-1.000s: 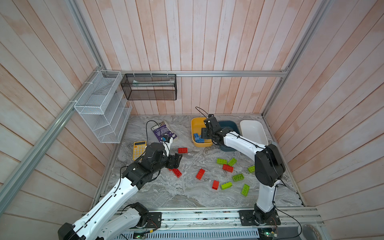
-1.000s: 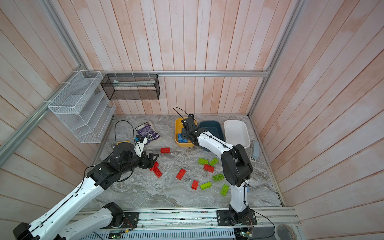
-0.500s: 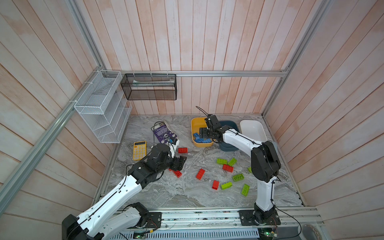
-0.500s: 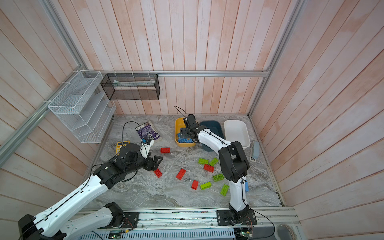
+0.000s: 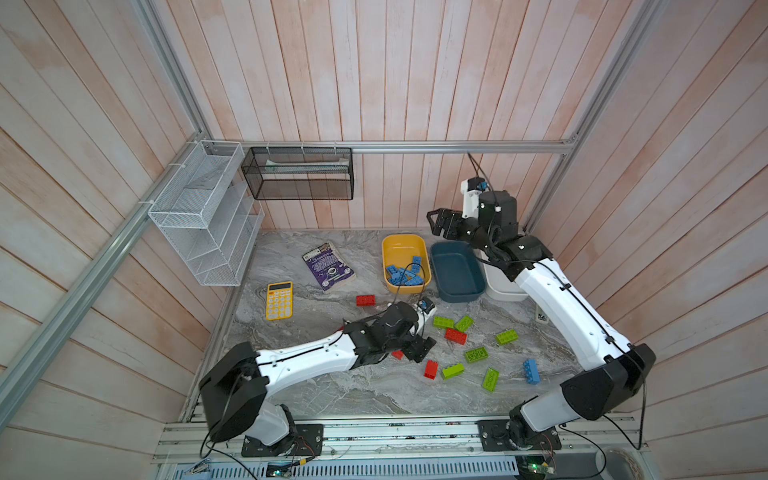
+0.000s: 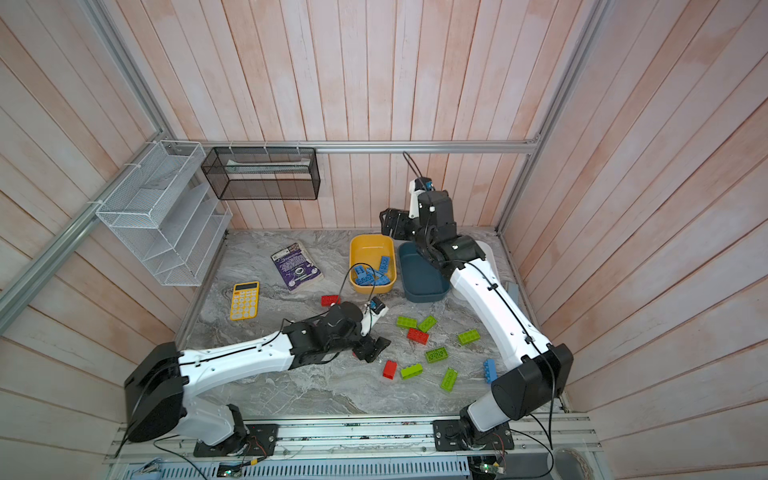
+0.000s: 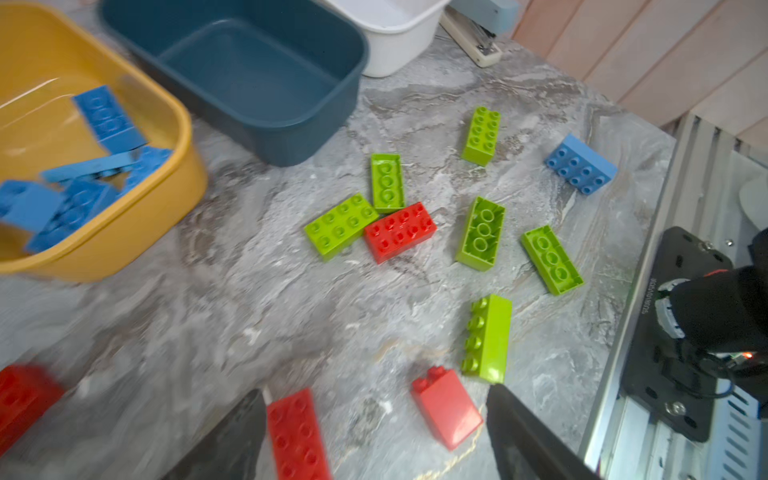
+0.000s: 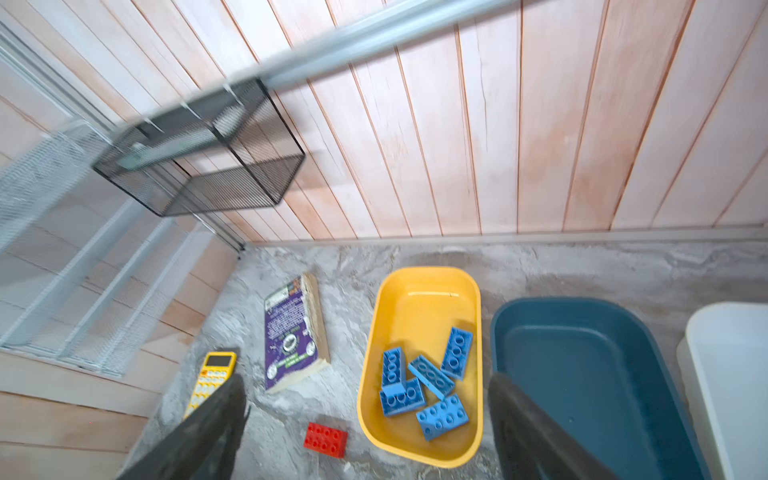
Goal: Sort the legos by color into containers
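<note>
Counting about five blue legos (image 8: 424,386) heaped inside the yellow tub (image 8: 428,272), at its end nearer the arm bases. Dark teal tub (image 5: 455,270) just beside the yellow tub on its right; white tub (image 7: 386,45) next beyond that, partly hidden under the right arm in both top views. Lime green bricks (image 5: 443,321) and red bricks (image 5: 455,336) scattered on the marble table (image 5: 332,386) in front and right of the yellow tub, apart from it. One red brick (image 5: 365,300) near the tub's front left corner. Lone blue brick (image 5: 531,371) farthest out from the yellow tub. Left gripper (image 5: 424,351) low over the table in front of the yellow tub, fingers spread wide, clamping nothing; two red bricks (image 7: 297,436) lie between them in the left wrist view. Right gripper (image 5: 433,224) raised beyond the yellow tub's far right corner, fingers wide, empty. Purple book (image 5: 328,267) left of the yellow tub; yellow calculator (image 5: 279,300) further left
</note>
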### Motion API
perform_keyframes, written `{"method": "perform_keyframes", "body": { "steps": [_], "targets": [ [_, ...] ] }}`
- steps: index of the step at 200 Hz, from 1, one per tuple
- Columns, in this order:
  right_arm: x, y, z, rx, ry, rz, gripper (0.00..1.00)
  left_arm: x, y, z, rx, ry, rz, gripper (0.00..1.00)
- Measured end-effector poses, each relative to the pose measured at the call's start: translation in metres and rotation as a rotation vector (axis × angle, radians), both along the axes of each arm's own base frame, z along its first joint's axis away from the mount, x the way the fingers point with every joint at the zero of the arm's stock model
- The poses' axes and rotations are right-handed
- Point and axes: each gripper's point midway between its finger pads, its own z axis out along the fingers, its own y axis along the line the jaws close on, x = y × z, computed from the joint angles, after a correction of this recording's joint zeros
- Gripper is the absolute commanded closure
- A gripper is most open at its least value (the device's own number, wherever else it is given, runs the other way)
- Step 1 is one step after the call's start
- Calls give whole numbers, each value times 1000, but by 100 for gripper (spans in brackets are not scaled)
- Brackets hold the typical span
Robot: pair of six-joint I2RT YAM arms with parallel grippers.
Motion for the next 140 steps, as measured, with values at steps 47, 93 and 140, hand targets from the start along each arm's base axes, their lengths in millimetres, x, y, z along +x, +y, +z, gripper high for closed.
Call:
{"method": "perform_keyframes", "body": {
  "steps": [47, 93, 140],
  "targets": [
    [-30, 3, 35, 59, -58, 75, 7, -2, -107, -37, -30, -42, -174, 11],
    [-53, 15, 24, 80, -54, 123, 7, -14, -182, -63, -80, -70, -285, 8],
    [-57, 31, 3, 84, -42, 157, 7, -25, -240, -63, -151, -98, -366, 7]
  ]
}}
